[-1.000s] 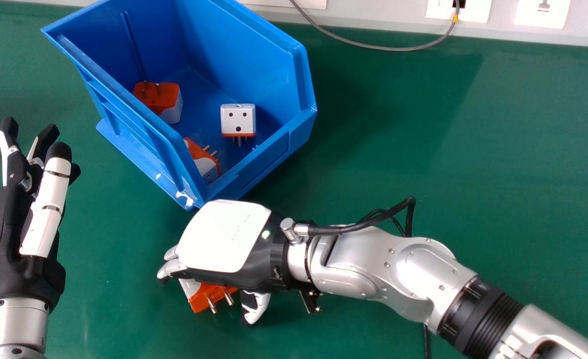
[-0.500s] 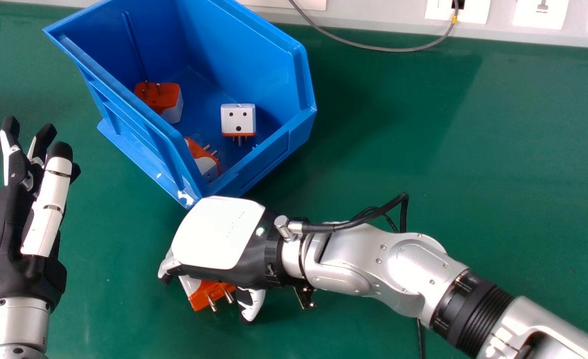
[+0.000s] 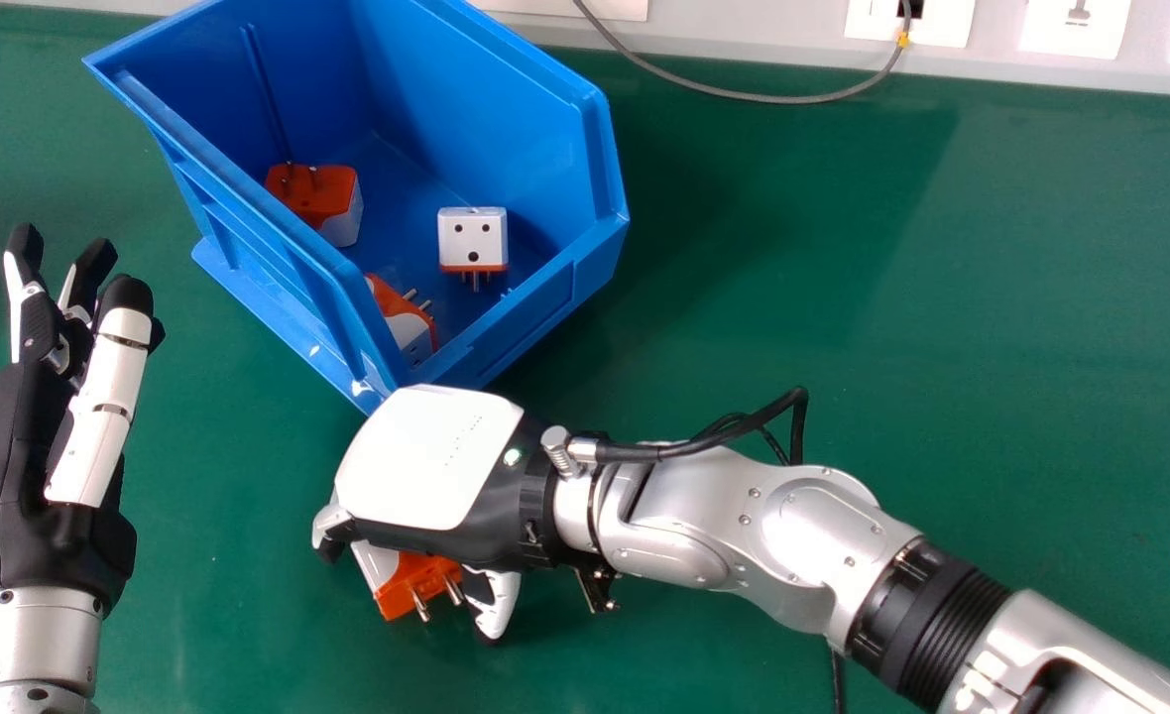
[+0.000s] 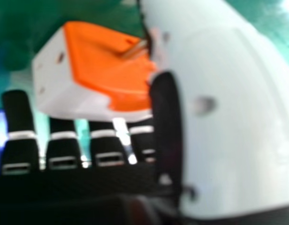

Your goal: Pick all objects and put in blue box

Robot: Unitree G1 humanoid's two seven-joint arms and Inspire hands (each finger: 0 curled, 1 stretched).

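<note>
In the head view we see the right hand (image 3: 426, 456) palm down over the orange and white adapter (image 3: 409, 587) on the green counter (image 3: 843, 297), the adapter partly covered and lying between our fingertips (image 3: 329, 531) and thumb (image 3: 496, 605). Our fingers and thumb are spread to either side of it; we cannot tell whether they touch it. Its metal prongs point away from the blue box (image 3: 278, 228), slightly toward our thumb side, and its body is too hidden for us to tell a long axis. The box stands just beyond our right hand and holds three adapters (image 3: 472, 238). Our left hand (image 3: 10, 496) is at the view's left, fingers relaxed. Compared with a second ago, our right hand has shifted a little in the direction its fingers point and toward the box, bringing our thumb closer to the prongs, while the adapter is almost where it was. In the right hand view the adapter (image 4: 97, 70) lies beyond our fingers and beside our thumb, its body stretching across the fingers toward the thumb, one prong close by the thumb.
</note>
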